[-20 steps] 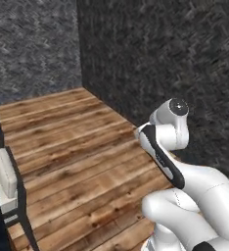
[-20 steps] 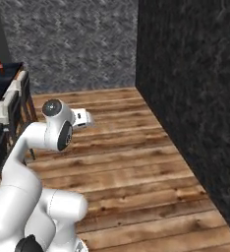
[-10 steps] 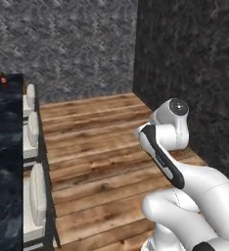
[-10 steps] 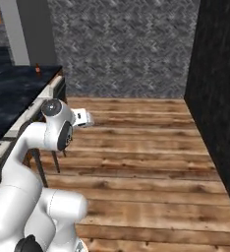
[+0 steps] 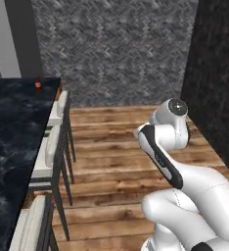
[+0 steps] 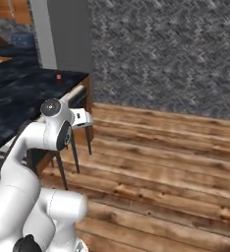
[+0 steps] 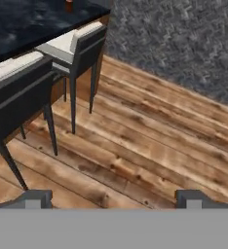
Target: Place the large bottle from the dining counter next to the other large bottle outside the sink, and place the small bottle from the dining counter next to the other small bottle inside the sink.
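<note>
The dining counter (image 5: 13,127) (image 6: 18,93) (image 7: 23,24) is a black marbled slab along the left. At its far corner stands the small bottle (image 5: 38,84) (image 6: 59,77) (image 7: 68,4), tiny here, amber with a red label, cut off by the top edge of the hand view. My gripper (image 7: 115,199) hangs over the wooden floor, well short of the counter. It is open, fingertips (image 7: 38,198) far apart with nothing between them. The arm is folded close to the base. The large bottle, the other bottles and the sink are out of view.
Dark stools with pale cushions (image 5: 53,147) (image 7: 77,44) line the counter's near side. Wooden plank floor (image 5: 111,166) stretches ahead to a grey stone wall (image 5: 116,49). A dark wall (image 5: 217,73) closes the right side and a grey pillar (image 5: 13,39) rises behind the counter.
The whole picture has shifted: the camera has swung left, bringing the counter, the stools and the small bottle further into view. The arm keeps its folded pose and the gripper stays open.
</note>
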Motion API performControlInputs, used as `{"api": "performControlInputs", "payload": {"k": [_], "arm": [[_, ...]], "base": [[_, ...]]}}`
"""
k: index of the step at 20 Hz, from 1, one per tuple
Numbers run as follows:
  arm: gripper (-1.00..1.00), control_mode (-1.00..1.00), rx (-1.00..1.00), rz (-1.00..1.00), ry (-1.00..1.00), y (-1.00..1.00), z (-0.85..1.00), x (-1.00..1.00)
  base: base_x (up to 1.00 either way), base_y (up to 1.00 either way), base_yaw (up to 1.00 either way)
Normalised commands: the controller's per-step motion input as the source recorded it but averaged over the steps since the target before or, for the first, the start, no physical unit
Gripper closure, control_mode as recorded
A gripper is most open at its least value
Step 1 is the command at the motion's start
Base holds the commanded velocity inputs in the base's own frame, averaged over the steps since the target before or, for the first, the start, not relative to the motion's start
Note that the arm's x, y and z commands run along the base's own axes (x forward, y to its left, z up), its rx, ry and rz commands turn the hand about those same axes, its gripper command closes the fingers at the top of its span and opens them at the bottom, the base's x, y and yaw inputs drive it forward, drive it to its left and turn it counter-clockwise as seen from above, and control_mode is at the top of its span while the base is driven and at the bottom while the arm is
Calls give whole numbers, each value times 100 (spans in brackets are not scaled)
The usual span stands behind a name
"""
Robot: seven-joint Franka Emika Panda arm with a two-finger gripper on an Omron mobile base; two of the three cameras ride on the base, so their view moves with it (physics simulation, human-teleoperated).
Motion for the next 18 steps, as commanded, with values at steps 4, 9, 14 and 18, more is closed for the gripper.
{"api": "performControlInputs", "payload": {"k": [4, 9, 14, 18], "arm": [[-100, 100, 0, 0, 0, 0, 0, 0], [-100, 100, 0, 0, 0, 0, 0, 0], [-100, 100, 0, 0, 0, 0, 0, 0], [-100, 100, 0, 0, 0, 0, 0, 0]], "base": [[100, -69, 41], [100, -61, 41], [97, -53, 44], [79, -56, 45]]}}
